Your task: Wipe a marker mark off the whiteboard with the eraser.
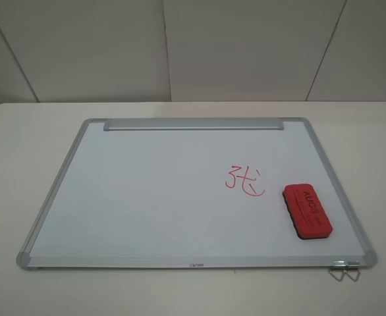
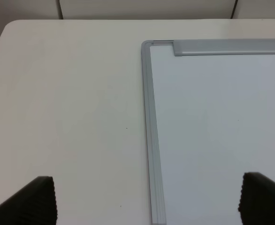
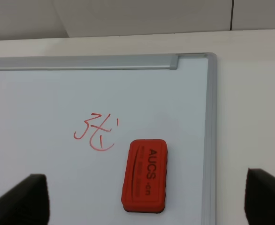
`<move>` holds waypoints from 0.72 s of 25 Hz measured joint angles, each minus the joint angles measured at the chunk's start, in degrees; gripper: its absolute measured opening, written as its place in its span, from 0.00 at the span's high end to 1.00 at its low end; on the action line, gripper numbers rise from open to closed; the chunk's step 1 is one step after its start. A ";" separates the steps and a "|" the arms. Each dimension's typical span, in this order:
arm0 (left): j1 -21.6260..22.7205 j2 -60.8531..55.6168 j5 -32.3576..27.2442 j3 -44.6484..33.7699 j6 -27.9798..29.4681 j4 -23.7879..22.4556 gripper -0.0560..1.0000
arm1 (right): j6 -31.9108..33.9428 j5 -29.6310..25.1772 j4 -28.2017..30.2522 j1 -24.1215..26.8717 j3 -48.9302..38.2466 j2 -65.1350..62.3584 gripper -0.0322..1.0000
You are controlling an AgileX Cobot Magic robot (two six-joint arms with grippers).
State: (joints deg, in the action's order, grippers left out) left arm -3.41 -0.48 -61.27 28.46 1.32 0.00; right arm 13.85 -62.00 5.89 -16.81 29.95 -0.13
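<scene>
Light: bright, even, diffuse.
Shadows: faint, soft under eraser [image 1: 307, 210].
Glare: none on whiteboard [image 1: 153, 197].
Focus: sharp; near fingers [image 3: 20, 199] slightly soft.

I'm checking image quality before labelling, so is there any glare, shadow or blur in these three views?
Exterior high: even soft light, no glare on the silver-framed whiteboard; red block eraser and small red scribble sharp. Left wrist: dark blurred fingertips. Right wrist: eraser lettering crisp, fingertips out of focus.
</scene>
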 joint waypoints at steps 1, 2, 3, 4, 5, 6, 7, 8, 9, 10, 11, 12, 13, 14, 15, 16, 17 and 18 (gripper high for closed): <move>0.00 0.00 0.00 0.00 0.00 0.00 0.21 | -0.69 0.36 -0.14 0.00 -0.14 0.00 0.25; 0.00 0.00 0.00 0.00 0.00 0.00 0.21 | -2.01 0.56 -0.41 0.00 -0.23 0.00 0.25; 0.00 0.00 0.00 0.00 0.00 0.00 0.21 | -3.49 0.64 -1.11 0.00 -0.27 0.00 0.25; 0.00 0.00 0.00 0.00 0.00 0.00 0.21 | -5.61 0.77 -2.12 0.00 -0.27 0.00 0.25; 0.00 0.00 0.00 0.00 0.00 0.00 0.21 | -7.77 0.90 -3.18 0.00 -0.27 0.00 0.25; 0.00 0.00 0.00 0.00 0.00 0.00 0.21 | -9.49 1.02 -4.34 0.00 -0.27 0.00 0.25; 0.00 0.00 0.00 0.00 0.00 0.00 0.21 | -10.49 1.08 -5.04 0.11 -0.27 0.00 0.25; 0.00 0.00 0.00 0.00 0.00 0.00 0.21 | -11.13 1.14 -5.45 0.54 -0.27 0.00 0.25; 0.00 0.00 0.00 0.00 0.00 0.00 0.21 | -11.46 1.14 -5.89 1.67 -0.27 0.00 0.25; 0.00 0.00 0.00 0.00 0.00 0.00 0.21 | -11.52 1.14 -5.89 3.40 -0.27 0.00 0.25; 0.00 0.00 0.00 0.00 0.00 0.00 0.21 | -11.52 1.14 -5.57 5.47 -0.27 0.00 0.25; 0.00 0.00 0.00 0.00 0.00 0.00 0.21 | -11.47 1.14 -5.51 7.48 -0.27 0.00 0.25; 0.00 0.00 0.00 0.00 0.00 0.00 0.21 | -11.47 1.14 -5.46 9.99 -0.27 0.00 0.25; 0.00 0.00 0.00 0.00 0.00 0.00 0.21 | -11.47 1.14 -5.47 12.51 -0.27 0.00 0.25; 0.00 0.00 0.00 0.00 0.00 0.00 0.21 | -11.47 1.14 -5.47 14.93 -0.27 0.00 0.25; 0.00 0.00 0.00 0.00 0.00 0.00 0.21 | -11.42 1.14 -5.47 16.78 -0.27 0.00 0.25; 0.00 0.00 0.00 0.00 0.00 0.00 0.21 | -11.42 1.14 -5.47 18.75 -0.27 0.00 0.25; 0.00 0.00 0.00 0.00 0.00 0.00 0.21 | -11.41 1.14 -5.47 20.39 -0.27 0.00 0.25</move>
State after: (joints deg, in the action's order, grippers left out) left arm -3.41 -0.48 -61.27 28.46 1.32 0.00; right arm 2.45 -60.86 0.42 3.58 29.68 -0.12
